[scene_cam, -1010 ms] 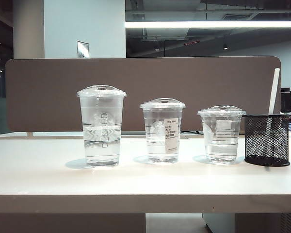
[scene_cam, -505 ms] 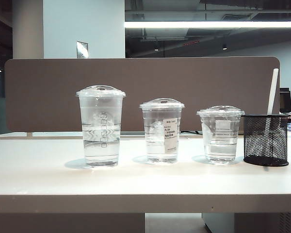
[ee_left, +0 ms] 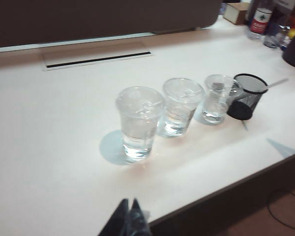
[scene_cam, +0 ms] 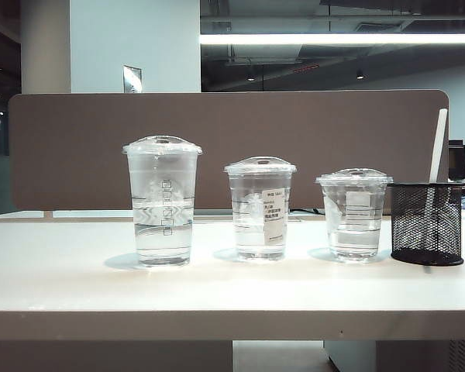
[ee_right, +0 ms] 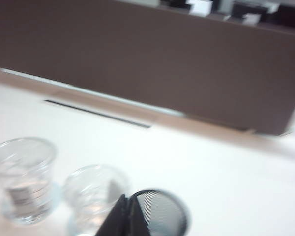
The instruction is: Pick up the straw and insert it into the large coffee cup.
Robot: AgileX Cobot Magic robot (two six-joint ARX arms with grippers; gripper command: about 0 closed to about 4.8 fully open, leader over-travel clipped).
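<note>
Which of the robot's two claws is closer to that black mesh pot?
The right. The right gripper, shut, hangs short of the mesh pot. The left gripper hovers near the table's front edge, well short of the pot.

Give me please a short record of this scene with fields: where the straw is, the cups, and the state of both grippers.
straw: white straw stands leaning in the black mesh holder, at the right end of the row
large coffee cup: large coffee cup, left end, domed lid on, partly filled with clear liquid
other cups: medium cup with white label in the middle; shortest cup beside the holder
left gripper: left gripper shut, empty, above the table's front edge
right gripper: right gripper shut, empty, short of the holder
</note>
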